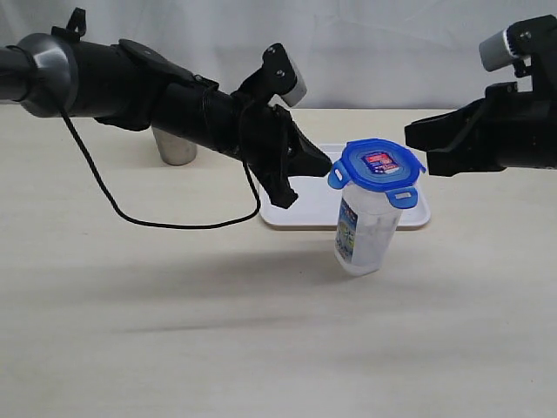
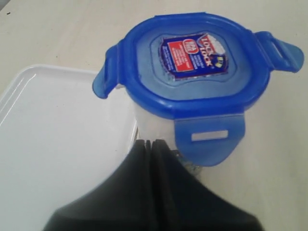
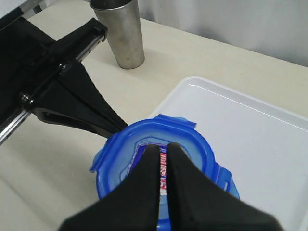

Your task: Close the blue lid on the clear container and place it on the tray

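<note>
We read "LOCK LOCK" on the red-blue sticker atop the lid. We cannot make out the print on the container label.

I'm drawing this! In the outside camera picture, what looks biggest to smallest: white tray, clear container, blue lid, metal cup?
1. white tray, partly hidden.
2. clear container.
3. blue lid.
4. metal cup; an arm covers its top and it sits farther back, so its place is unsure.
</note>
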Robot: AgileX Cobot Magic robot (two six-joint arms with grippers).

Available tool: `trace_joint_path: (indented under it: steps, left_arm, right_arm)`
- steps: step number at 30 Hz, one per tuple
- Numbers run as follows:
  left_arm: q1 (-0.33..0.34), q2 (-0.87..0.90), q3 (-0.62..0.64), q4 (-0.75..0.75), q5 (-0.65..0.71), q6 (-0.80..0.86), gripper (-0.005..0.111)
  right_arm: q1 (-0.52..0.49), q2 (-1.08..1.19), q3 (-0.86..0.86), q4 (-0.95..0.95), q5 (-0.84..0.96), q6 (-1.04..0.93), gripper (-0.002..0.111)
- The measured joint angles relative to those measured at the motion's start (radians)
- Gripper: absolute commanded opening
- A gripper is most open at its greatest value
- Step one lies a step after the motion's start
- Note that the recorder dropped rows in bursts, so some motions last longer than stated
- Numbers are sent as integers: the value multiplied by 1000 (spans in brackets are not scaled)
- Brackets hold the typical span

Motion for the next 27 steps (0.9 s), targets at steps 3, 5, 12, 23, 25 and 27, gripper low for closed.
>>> trace_joint_path:
  steps: [3,5,12,23,25,27]
  left_arm:
    - [0,0,0,0,13,0,0]
    - [0,0,0,0,20,0,0]
    - [0,-2,0,0,25,-6,0]
    - [0,-7,0,2,-30,-8,0]
    - [0,-7,0,4,-30,-8,0]
    - [0,-7,1,4,-30,-10,0]
  right_arm:
    - [0,0,0,0,-4,-5,4]
    - [0,0,0,0,-4,-9,4]
    - [0,0,0,0,-6,-13,4]
    - [5,32,0,0,-24,-16,4]
    - [16,43,0,0,-22,-25,4]
    - [31,48,0,0,-17,-33,4]
